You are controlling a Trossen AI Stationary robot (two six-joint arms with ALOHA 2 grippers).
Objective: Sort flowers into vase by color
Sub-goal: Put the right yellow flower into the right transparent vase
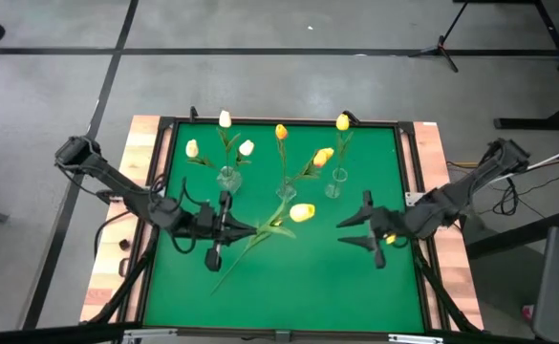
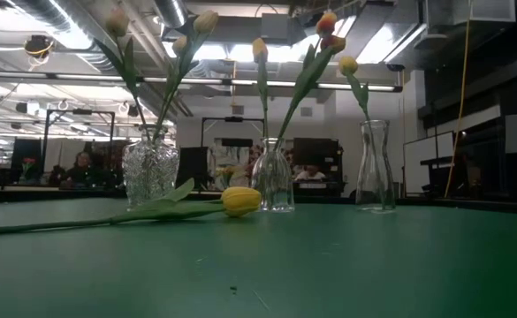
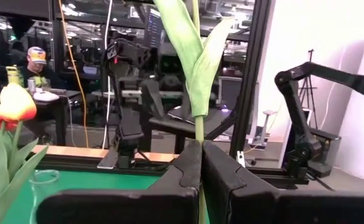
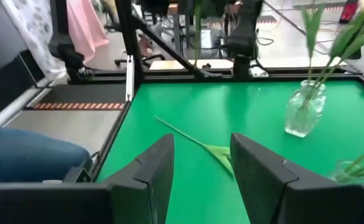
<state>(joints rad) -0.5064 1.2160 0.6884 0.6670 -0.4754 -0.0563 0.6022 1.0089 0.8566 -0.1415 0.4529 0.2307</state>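
Note:
Three glass vases stand in a row across the green mat. The left vase holds whitish tulips, the middle vase orange ones, and the right vase a yellow one. A yellow tulip lies flat on the mat in front of them, its stem running toward the near left. My left gripper is shut on another tulip's green stem; that head is outside the left wrist view. My right gripper hovers open right of centre, pointing at the lying tulip. My left gripper pinches the stem just below where the leaves branch off, between its two fingertips. The fingers come in roughly level from the table's left and lie across the stem. The stem and leaves rise upright above the fingers; a bit of the stem shows below them.
A black frame and wooden boards border the mat. The near half of the mat holds only the lying tulip's stem end. Beyond the table are desks, stands and seated people.

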